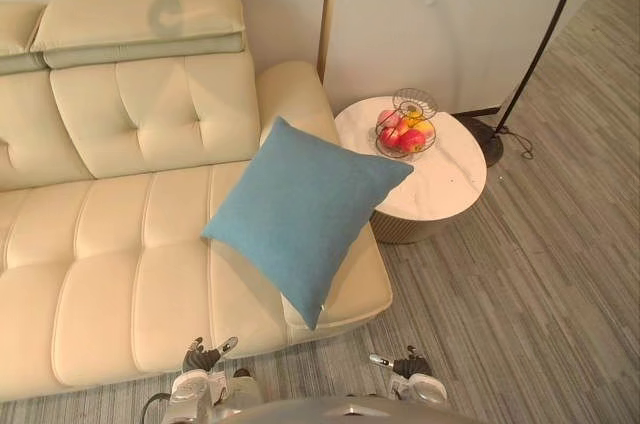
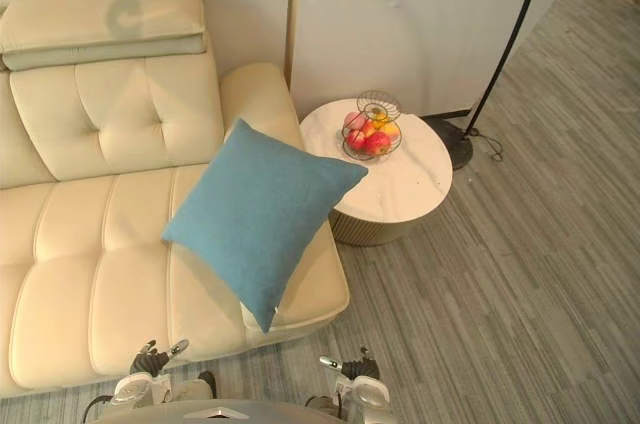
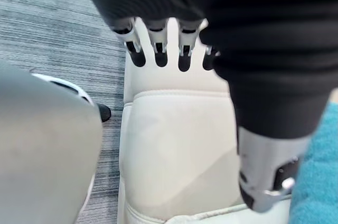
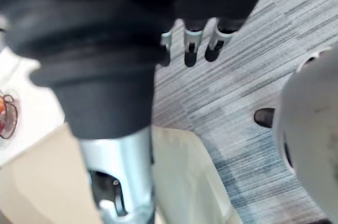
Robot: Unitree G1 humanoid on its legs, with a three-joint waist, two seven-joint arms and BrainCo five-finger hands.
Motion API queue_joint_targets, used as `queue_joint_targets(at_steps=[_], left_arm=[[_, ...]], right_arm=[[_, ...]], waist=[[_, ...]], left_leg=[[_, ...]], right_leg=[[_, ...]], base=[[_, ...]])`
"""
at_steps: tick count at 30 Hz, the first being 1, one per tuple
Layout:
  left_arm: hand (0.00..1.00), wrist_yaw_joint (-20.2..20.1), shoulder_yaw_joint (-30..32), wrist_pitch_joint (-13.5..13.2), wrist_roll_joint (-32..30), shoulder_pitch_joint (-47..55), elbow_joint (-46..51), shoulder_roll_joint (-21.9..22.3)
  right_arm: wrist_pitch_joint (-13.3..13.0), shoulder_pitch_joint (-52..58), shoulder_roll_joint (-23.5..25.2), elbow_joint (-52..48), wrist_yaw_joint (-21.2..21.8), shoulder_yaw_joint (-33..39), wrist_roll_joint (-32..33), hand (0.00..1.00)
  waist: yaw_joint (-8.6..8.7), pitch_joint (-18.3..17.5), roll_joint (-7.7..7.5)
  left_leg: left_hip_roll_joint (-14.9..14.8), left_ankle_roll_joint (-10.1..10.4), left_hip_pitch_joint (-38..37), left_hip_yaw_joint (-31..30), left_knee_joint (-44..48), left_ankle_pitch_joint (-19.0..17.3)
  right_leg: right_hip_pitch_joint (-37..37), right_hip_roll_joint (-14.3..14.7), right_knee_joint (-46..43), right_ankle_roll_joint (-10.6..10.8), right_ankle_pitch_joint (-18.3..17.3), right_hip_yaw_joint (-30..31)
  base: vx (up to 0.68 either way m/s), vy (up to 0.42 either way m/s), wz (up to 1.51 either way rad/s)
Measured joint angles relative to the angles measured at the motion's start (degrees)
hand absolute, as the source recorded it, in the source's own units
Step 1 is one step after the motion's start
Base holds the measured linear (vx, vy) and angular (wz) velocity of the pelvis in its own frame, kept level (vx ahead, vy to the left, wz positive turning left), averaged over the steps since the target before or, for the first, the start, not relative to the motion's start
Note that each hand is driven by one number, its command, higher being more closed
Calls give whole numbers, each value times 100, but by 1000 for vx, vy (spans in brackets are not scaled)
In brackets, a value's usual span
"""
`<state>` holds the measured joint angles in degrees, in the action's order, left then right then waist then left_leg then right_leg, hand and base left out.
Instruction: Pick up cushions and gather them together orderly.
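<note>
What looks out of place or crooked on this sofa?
The blue cushion lies cornerwise at the sofa's right end, one corner hanging over the seat's front edge, another pointing toward the round table. The fruit basket looks tidy.

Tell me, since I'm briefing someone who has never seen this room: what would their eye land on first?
The blue cushion stands out first, lying cornerwise on the right end of the cream sofa, one corner past the seat's front edge. Next comes the wire basket of fruit on the round white table beside the sofa's arm. The left hand and right hand hang open before the sofa, holding nothing.
</note>
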<state>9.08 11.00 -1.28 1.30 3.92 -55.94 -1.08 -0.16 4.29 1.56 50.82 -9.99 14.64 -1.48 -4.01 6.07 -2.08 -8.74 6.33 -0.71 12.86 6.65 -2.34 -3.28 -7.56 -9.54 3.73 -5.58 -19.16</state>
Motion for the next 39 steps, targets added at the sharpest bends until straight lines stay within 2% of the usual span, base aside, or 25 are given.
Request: queue_joint_targets(at_steps=[5,7,8,10,11,12,15,16,17,18,20,23,26,28,29,32,35,39], left_arm=[[0,-75,-125,-8,-39,-7,-85,-116],[0,-72,-201,-9,-37,-9,-97,-114],[0,-76,-248,-9,-37,-9,-100,-116],[0,-75,-260,-22,-32,-9,-88,-130],[0,-74,-260,-22,-33,-2,-92,-159],[0,-71,-258,-15,-31,6,-98,-201],[0,-66,-239,-17,-29,-21,-88,-194],[0,-61,-220,-13,-28,-44,-89,-185],[0,-62,-215,-11,-31,-44,-90,-189],[0,-63,-211,-11,-32,-61,-95,-217],[0,-62,-197,-6,-38,-68,-142,-149],[0,-56,-22,-5,-39,-81,-133,64],[0,-61,28,-4,-38,-90,-119,95],[0,-63,32,-4,-37,-75,-74,59],[0,-62,42,-2,-37,-75,-28,12],[0,-60,36,-2,-38,-86,124,-15],[0,-61,-62,-3,-39,-90,93,-5],[0,-68,-139,-2,-43,-83,9,-15]], right_arm=[[-10,-53,-66,205,4,-108,-16,0],[-7,-67,-152,204,9,-186,-64,0],[1,-52,-224,204,18,-279,-82,0],[-7,-46,-228,176,53,-272,-106,0],[-11,-40,-222,177,76,-277,-106,0],[-8,-18,-198,181,113,-321,-112,0],[-10,-24,-195,176,129,-382,-116,0],[-8,-26,-193,176,129,-370,-115,0],[-5,-20,-191,179,129,-370,-116,0],[-4,-29,-192,178,134,-340,-98,0],[-7,-29,-183,124,131,-247,-103,0],[3,19,-273,-15,133,-218,-108,0],[-9,77,-253,-39,130,-218,-104,0],[-3,101,-225,-36,126,-217,-101,0],[-4,109,-167,-37,127,-209,-104,0],[0,106,-100,-42,122,-146,-104,0],[-1,23,-62,-33,119,-75,-92,0],[-3,-14,-28,-38,112,-14,-51,0]], waist=[[92,-12,-38],[119,32,24],[166,88,66],[182,141,-28],[196,152,-29],[248,128,-87],[264,130,-86],[276,133,-84],[290,139,-118],[318,180,-153],[373,180,-141],[343,142,124],[356,87,164],[309,84,167],[312,113,56],[243,107,-42],[175,85,-16],[174,87,16]], left_leg=[[15,-74,-30,140,-194,42],[12,-171,-59,175,-189,-22],[30,-230,-123,145,-195,-203],[173,-236,-216,97,-186,-272],[227,-247,-244,72,-190,-274],[274,-295,-302,-30,-188,-263],[240,-326,-125,-276,-189,-247],[239,-328,-33,-371,-191,-246],[278,-322,74,-487,-192,-242],[344,-292,126,-580,-218,-220],[400,-194,25,-848,-502,-85],[273,-71,92,-1156,-624,36],[73,-57,238,-1315,-450,41],[7,97,479,-1214,174,11],[6,49,599,-1023,493,-33],[-46,30,747,-587,828,-68],[12,-5,531,-398,389,-22],[54,-32,208,-181,-81,182]], right_leg=[[216,26,-110,18,57,196],[550,-58,-784,26,51,309],[764,-149,-1409,37,38,357],[1014,-379,-2124,37,39,539],[1095,-449,-2322,28,45,626],[1213,-487,-2561,-39,10,816],[1290,-162,-1917,50,-475,1096],[1321,-15,-1504,52,-511,1198],[1284,104,-933,55,-505,1396],[1194,140,-701,48,-304,1528],[1179,205,-754,35,-252,1478],[1158,321,-780,-46,-313,1170],[950,443,-561,-128,-412,799],[774,459,-502,-128,-417,645],[619,419,-477,-174,-382,523],[416,391,-323,-198,-321,439],[333,376,-159,-187,-314,477],[286,386,-45,-158,-171,680]], base=[[-82,13,-16],[-164,62,-16],[-198,95,3],[-173,81,9],[-145,44,20],[-129,34,28],[-86,-21,39],[-2,-97,42],[14,-156,44],[-13,-192,55],[23,-151,51],[99,-140,35],[167,-103,52],[197,-48,48],[208,-32,49],[194,-15,40],[108,4,9],[27,16,-22]])
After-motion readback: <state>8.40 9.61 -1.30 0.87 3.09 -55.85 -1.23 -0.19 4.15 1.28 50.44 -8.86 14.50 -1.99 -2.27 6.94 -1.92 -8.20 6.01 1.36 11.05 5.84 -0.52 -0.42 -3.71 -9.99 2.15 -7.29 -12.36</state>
